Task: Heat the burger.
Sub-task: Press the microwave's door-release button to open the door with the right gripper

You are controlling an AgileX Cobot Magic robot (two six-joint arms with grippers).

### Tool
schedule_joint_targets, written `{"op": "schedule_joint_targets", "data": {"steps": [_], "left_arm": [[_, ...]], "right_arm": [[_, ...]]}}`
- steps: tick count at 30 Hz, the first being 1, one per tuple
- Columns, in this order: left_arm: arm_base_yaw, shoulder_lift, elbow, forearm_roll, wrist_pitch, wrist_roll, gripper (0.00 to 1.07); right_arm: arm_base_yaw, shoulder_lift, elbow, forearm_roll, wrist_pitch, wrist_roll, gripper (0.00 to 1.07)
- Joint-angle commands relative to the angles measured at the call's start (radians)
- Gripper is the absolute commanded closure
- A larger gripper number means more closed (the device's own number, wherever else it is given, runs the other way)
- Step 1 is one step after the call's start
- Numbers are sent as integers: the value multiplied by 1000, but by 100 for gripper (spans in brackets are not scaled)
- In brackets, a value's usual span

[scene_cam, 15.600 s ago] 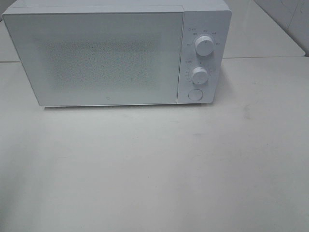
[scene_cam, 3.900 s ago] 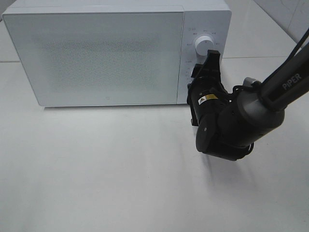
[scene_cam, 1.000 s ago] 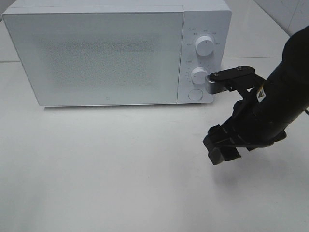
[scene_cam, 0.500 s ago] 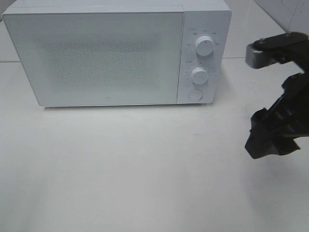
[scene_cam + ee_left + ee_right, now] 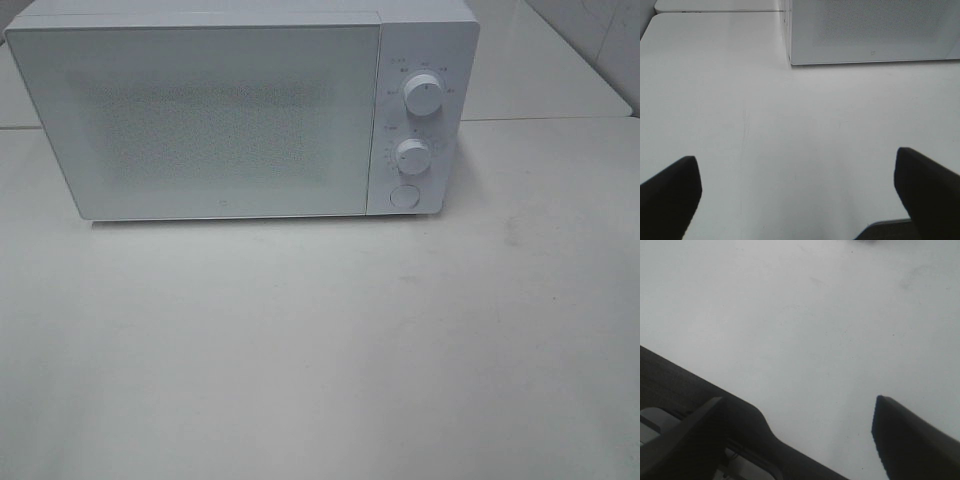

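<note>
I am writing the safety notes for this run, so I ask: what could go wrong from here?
First, the microwave has its door shut. The door is not see-through, and the burger shows in no view, so the microwave could run empty. Second, the marks around the lower dial are too small to read, so the heating time could be set wrong.

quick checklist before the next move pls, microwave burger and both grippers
1. Microwave door shut: ok.
2. Burger located: cannot tell, no view shows it.
3. Left gripper open and empty: ok.
4. Right gripper open and empty: ok.
5. Arms away from the microwave front: ok, none shows in the exterior high view.
6. Upper knob and lower knob settings: cannot tell, marks too small.
</note>
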Motion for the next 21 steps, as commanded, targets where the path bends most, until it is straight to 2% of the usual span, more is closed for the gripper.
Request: {"op": "schedule_joint_targets", "data": {"steps": [1,5,8,14,21], "left_arm": [[0,-18,2,-1,-14,-5,5],[0,-18,2,-1,-14,-5,5],[0,-18,2,-1,-14,-5,5],[0,-18,2,-1,-14,-4,5],[0,-18,2,-1,-14,-4,5]], "right_arm": [[-2,-146,47,-4,36,-12,31],[-3,-246,109,-4,36,16,31],[-38,-337,152,-7,39,26,31],[-165,-519,211,-49,42,14,31],[-252,-658,270,-59,22,14,31]]}}
